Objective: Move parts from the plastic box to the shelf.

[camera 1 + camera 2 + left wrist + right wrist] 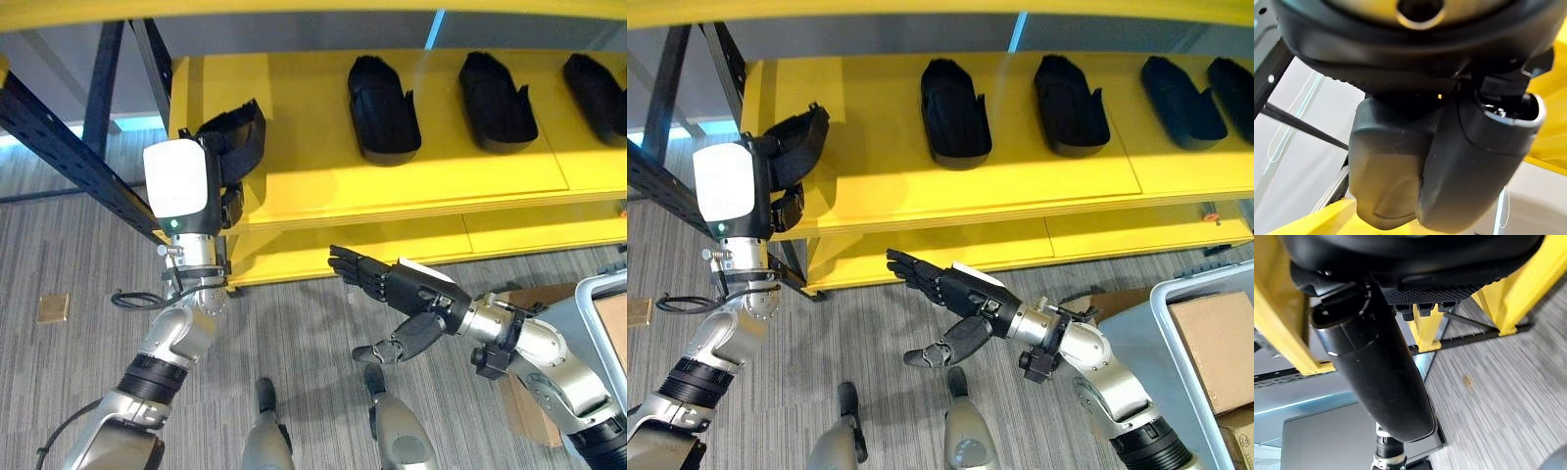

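Left hand [233,147] at the upper left of the left eye view, raised to the left end of the yellow shelf [313,186]. Its fingers are curled round a black part [240,125], which sits at the shelf's left edge; whether the part already rests on the shelf board cannot be told. In the left wrist view the same black part [1396,176] shows close against the hand.

Right hand [392,294] at centre frame, below the shelf's front edge, over the grey floor [78,255]. Fingers straight and spread, thumb hanging low, holding nothing.

Four more black parts [384,108] lie in a row along the shelf, upper right. A plastic box [1176,323] stands at the lower right of the right eye view, with a cardboard box [1220,348] inside it.
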### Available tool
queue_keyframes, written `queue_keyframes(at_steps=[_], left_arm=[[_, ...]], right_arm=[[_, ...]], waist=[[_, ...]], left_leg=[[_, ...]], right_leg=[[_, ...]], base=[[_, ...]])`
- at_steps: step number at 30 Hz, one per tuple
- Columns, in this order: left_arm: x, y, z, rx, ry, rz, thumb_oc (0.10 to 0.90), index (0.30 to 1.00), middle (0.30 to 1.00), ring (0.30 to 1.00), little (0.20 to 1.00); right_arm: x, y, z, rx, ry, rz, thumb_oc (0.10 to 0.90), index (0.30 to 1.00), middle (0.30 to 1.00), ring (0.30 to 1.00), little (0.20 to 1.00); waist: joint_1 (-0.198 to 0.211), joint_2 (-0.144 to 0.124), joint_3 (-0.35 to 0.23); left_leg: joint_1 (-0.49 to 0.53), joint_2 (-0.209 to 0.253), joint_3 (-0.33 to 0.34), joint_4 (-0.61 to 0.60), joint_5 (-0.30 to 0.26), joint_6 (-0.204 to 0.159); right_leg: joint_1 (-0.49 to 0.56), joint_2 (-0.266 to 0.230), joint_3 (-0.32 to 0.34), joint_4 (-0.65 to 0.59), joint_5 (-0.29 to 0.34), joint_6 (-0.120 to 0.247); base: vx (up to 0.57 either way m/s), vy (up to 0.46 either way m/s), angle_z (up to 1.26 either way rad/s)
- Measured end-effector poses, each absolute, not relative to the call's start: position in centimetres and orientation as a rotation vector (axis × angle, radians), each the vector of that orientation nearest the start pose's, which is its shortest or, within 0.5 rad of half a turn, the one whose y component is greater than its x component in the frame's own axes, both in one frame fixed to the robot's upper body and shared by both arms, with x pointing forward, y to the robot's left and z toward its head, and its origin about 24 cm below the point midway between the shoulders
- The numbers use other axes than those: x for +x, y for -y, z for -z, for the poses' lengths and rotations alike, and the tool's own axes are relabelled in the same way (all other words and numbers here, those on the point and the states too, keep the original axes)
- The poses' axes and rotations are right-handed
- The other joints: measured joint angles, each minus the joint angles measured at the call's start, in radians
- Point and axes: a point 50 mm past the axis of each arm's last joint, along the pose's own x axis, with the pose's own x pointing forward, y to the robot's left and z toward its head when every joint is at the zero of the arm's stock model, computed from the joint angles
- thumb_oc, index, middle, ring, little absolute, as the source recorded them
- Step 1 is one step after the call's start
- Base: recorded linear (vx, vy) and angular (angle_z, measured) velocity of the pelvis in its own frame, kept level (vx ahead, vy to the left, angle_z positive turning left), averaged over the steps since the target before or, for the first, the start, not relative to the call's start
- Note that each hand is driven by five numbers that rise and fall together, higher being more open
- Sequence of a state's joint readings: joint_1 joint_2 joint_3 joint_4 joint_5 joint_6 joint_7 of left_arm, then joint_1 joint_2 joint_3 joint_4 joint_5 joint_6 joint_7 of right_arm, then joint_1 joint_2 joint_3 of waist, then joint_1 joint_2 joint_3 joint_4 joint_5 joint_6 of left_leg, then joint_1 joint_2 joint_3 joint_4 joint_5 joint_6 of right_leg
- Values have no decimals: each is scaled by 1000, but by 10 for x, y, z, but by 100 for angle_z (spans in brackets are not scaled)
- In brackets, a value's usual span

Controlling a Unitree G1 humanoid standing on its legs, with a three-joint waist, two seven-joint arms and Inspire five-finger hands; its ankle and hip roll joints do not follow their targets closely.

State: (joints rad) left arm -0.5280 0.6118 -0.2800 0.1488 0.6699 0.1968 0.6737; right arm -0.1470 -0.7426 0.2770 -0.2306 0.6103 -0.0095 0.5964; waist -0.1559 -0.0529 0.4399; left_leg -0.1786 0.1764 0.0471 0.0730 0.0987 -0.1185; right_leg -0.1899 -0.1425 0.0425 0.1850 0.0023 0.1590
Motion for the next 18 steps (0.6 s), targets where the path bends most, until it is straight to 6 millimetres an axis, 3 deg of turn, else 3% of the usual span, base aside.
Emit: queue_keyframes(at_steps=[5, 10, 18], left_arm=[[330, -213, -192, 1189, 639, -672, 400, 300, 300, 300, 300], [333, -218, -186, 1180, 594, -684, 400, 300, 300, 300, 300], [341, -205, -213, 1168, 680, -710, 400, 300, 300, 300, 300]], right_arm=[[247, 157, -127, -180, 136, -986, 900, 1000, 1000, 1000, 1000], [248, 157, -128, -183, 139, -970, 900, 1000, 1000, 1000, 1000], [252, 158, -133, -204, 138, -973, 900, 1000, 1000, 1000, 1000]], waist=[[-4, -1, 51], [-8, -6, 61], [-9, -12, 89]], left_leg=[[-51, -4, -4, 49, -11, 0], [-73, -4, -1, 72, -16, -1], [-171, -4, -11, 132, -25, 5]], right_leg=[[-65, -2, 9, 77, -26, -3], [-104, -1, 22, 125, -43, -5], [-227, 5, 33, 238, -74, -16]], base=[[-23, 1, -1], [-29, -10, -2], [-63, -7, 0]])
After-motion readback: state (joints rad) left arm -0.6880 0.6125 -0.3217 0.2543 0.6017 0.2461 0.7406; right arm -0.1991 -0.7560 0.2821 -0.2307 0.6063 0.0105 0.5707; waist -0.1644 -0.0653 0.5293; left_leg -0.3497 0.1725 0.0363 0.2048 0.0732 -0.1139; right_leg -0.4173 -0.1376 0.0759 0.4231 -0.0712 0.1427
